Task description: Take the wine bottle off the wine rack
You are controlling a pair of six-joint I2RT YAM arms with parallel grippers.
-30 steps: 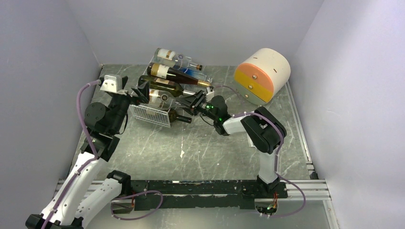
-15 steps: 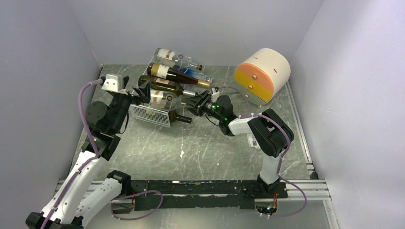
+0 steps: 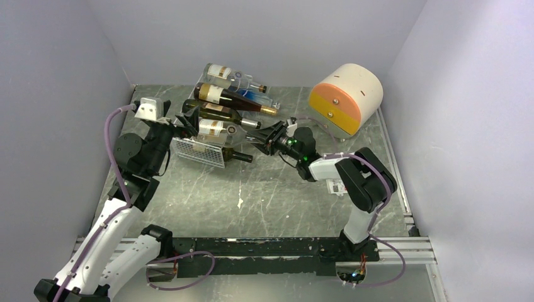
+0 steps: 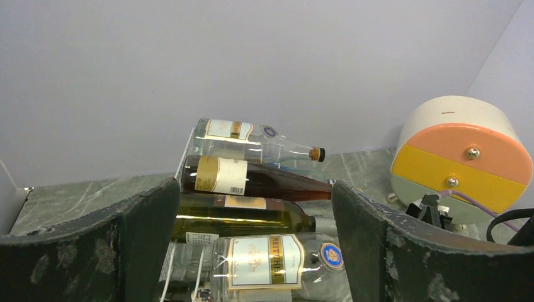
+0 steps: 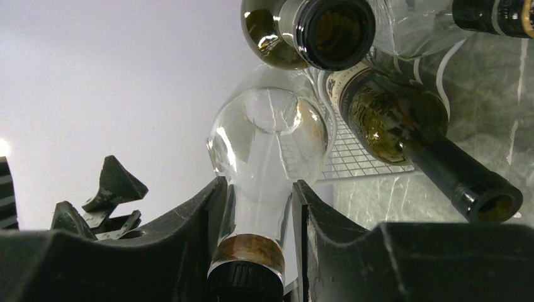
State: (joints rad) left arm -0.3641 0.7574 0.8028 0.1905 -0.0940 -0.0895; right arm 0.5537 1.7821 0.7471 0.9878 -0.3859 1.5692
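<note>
The wine bottle (image 3: 217, 129) in my grip is clear glass with a white and gold label, lying across the white wire wine rack (image 3: 198, 151). My right gripper (image 3: 263, 139) is shut on its neck (image 5: 271, 189), just above the brown band and black cap. In the left wrist view the same bottle (image 4: 277, 261) lies low between the wide-apart fingers of my left gripper (image 4: 255, 195). The left gripper (image 3: 186, 123) stands open at the rack's left end, and I cannot tell whether it touches anything. The rack's mesh end (image 5: 359, 154) shows in front of the bottle.
Other bottles lie on the rack: a clear one (image 3: 233, 75) at the back, a brown one (image 3: 233, 97), a green one (image 3: 220, 113), and a dark one (image 3: 238, 154) at the front. A cream, orange and yellow drum (image 3: 345, 99) stands at the back right.
My right arm has swung to the right and its gripper has drawn the clear bottle a little to the right along the rack. The left gripper has stayed open in place.
</note>
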